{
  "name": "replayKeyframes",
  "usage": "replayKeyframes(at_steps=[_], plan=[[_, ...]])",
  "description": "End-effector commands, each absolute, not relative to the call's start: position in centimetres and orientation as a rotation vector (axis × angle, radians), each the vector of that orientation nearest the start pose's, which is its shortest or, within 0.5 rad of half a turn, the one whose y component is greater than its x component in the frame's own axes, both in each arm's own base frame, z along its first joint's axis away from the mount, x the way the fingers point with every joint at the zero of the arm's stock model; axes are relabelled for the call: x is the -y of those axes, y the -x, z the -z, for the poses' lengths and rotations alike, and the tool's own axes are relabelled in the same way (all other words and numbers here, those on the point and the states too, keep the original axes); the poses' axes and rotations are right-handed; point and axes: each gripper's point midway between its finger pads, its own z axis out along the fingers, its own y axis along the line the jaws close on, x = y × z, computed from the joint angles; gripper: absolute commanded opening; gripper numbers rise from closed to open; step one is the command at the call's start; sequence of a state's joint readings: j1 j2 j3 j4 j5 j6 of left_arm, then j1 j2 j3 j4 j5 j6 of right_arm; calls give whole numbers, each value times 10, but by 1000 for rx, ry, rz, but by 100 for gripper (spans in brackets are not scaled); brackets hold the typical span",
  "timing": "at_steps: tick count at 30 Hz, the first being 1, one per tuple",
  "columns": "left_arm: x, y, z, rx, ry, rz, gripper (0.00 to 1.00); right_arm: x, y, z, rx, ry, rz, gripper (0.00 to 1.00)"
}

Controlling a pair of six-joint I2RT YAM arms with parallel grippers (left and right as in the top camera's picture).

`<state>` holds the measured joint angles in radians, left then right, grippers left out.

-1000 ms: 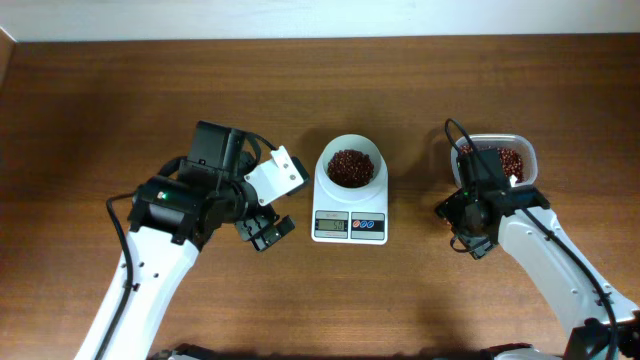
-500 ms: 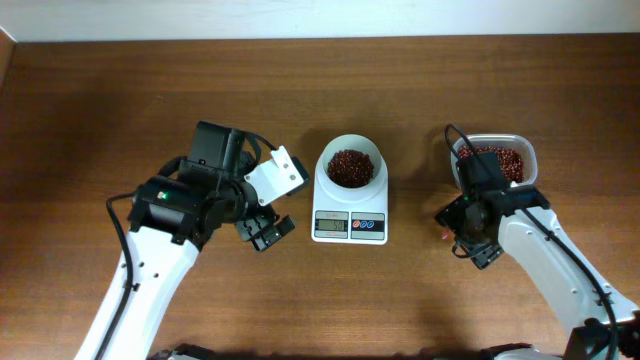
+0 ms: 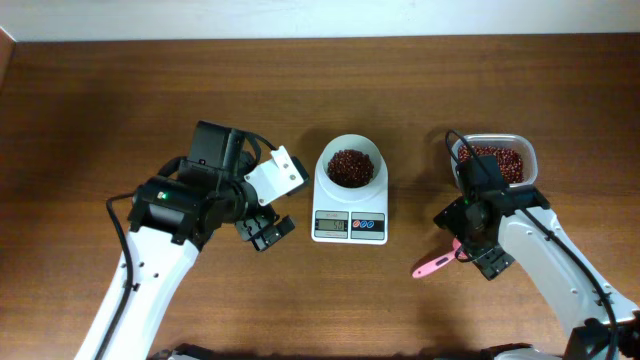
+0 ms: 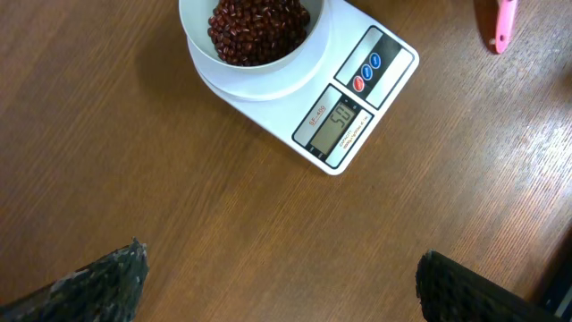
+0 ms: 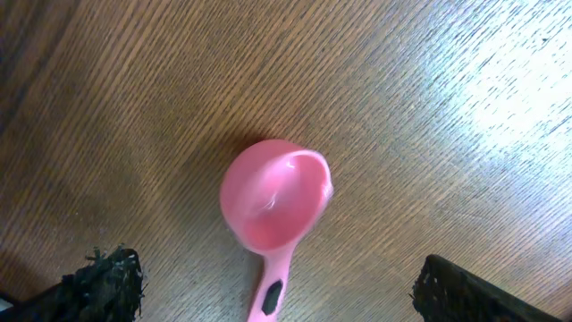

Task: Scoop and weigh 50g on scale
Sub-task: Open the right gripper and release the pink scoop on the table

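Small dark red-brown beans [image 3: 351,166] are filling the white digital scale [image 3: 350,227]'s round bowl [image 3: 351,140]; left gripper [image 4: 281,277] and right gripper [image 5: 281,284] are standing released, empty; a pink plastic scoop [image 5: 273,197] is lying loose beneath the right gripper.

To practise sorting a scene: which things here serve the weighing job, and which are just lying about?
Job: scale, beans, tub, scoop.
Just there: table.

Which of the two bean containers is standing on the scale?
The round white bowl; the clear rectangular tub stands on the bare table instead.
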<state>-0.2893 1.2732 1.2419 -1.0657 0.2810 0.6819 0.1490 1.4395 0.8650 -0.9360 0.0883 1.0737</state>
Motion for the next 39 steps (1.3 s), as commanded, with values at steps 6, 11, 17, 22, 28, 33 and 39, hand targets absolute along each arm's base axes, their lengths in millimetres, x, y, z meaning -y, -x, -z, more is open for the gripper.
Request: replayKeyframes(at_steps=[6, 11, 17, 22, 28, 33, 39], plan=[[132, -274, -214, -2233, -1306, 237, 99, -28, -237, -42, -2750, -1373, 0, 88], [132, -274, -214, -2233, -1306, 237, 99, -31, -254, -44, -2788, -1141, -54, 53], [132, -274, -214, -2233, -1306, 237, 99, -33, -273, -47, -2760, -1009, -96, 42], [132, -274, -214, -2233, -1306, 237, 99, -32, -263, -35, -2799, -1022, -66, 18], [132, -274, -214, -2233, -1306, 237, 99, -24, -259, -21, -2798, -1027, 6, 4], [132, -274, -214, -2233, -1306, 237, 99, -17, -260, -22, -2780, -1025, 53, 4], [132, -274, -214, -2233, -1306, 237, 99, -9, -260, -22, -2756, -1021, 122, 4]])
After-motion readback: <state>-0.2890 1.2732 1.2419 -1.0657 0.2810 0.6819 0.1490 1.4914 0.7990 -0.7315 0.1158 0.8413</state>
